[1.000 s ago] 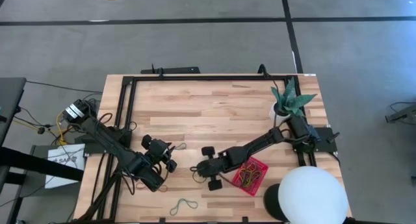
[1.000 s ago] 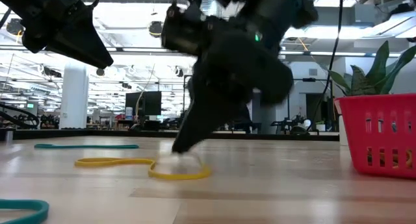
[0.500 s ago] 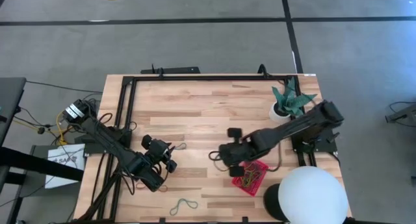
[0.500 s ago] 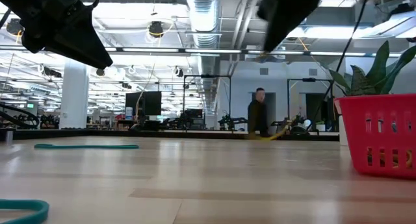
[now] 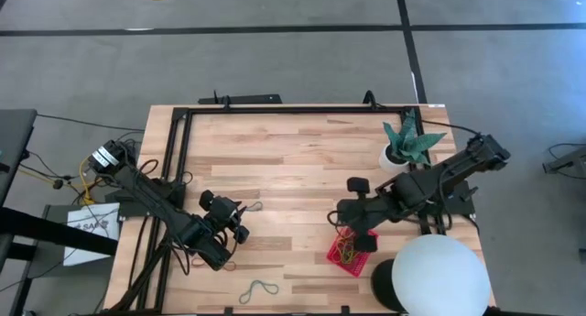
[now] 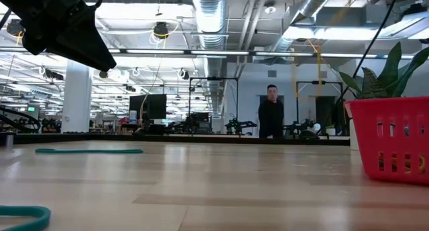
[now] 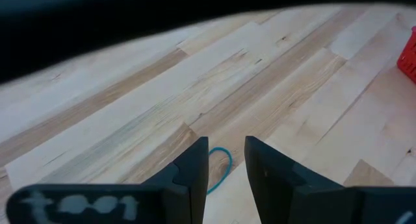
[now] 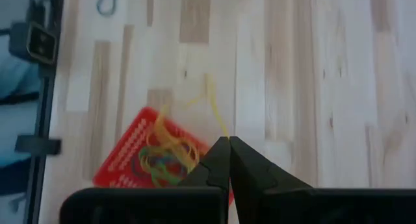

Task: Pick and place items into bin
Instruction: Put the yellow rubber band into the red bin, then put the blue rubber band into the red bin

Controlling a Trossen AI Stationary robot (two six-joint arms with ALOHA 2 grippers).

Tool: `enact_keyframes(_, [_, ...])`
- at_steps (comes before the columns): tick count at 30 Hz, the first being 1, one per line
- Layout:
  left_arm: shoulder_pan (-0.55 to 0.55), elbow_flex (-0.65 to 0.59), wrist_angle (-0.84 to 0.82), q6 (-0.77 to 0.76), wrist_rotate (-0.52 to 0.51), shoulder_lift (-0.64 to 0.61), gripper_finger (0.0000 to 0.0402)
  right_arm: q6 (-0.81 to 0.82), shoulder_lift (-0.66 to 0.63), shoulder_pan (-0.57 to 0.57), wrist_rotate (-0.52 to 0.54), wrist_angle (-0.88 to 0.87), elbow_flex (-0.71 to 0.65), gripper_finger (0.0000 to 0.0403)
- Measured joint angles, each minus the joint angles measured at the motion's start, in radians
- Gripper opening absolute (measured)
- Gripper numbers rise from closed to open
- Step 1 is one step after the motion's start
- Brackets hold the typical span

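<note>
My right gripper (image 5: 341,226) hangs above the far left rim of the red bin (image 5: 353,252) and is shut on a yellow rubber band (image 8: 214,107). The bin also shows in the right wrist view (image 8: 130,160), with several coloured bands lying in it. My left gripper (image 5: 240,223) waits open at the table's left, well above a small teal band (image 7: 222,169) that lies flat on the wood. Another teal band (image 5: 258,288) lies near the front edge. In the low view the bin (image 6: 395,140) stands at the right, and teal bands (image 6: 87,150) lie flat on the table. My right gripper pinches the yellow band at one end (image 8: 224,134) between its two fingertips (image 8: 220,152). The fingers come from above, pointing down. The band hangs slack below them, lifted clear of the table, beside the bin's rim.
A white pot with a green plant (image 5: 399,149) stands at the far right. A big white dome (image 5: 430,275) stands at the near right, close to the bin. A person (image 6: 271,112) stands in the room beyond the table. Bare wood lies across the table's middle (image 5: 293,169).
My right gripper has taken the yellow band off the table's middle and lifted it clear. It has gone up and toward the table's right edge, and now stands over the red bin. The band hangs below the shut fingers.
</note>
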Motion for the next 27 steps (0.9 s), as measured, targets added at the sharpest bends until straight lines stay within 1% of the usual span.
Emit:
enact_keyframes(5, [0.0, 0.0, 0.0, 0.0, 0.0, 0.0, 0.0091, 0.051, 0.0, 0.028, -0.023, -0.103, 0.0, 0.0])
enact_keyframes(9, [0.0, 0.0, 0.0, -0.001, 0.0, 0.0, 0.0091, 0.052, 0.0, 0.033, -0.098, -0.107, 0.0, 0.0])
enact_keyframes(13, [0.0, 0.0, 0.001, -0.001, 0.0, 0.0, 0.0091, 0.042, 0.0, 0.033, -0.146, -0.107, 0.0, 0.0])
enact_keyframes(19, [0.0, 0.0, 0.001, -0.002, 0.0, 0.0, 0.0091, 0.04, 0.0, 0.033, -0.151, -0.106, 0.0, 0.0])
enact_keyframes(22, [0.0, 0.0, 0.001, -0.002, 0.0, 0.0, 0.0091, 0.039, 0.0, 0.033, -0.154, -0.106, 0.0, 0.001])
enact_keyframes(27, [0.0, 0.0, 0.001, -0.003, 0.0, 0.0, 0.0091, 0.039, 0.0, 0.033, -0.154, -0.105, 0.0, 0.0043])
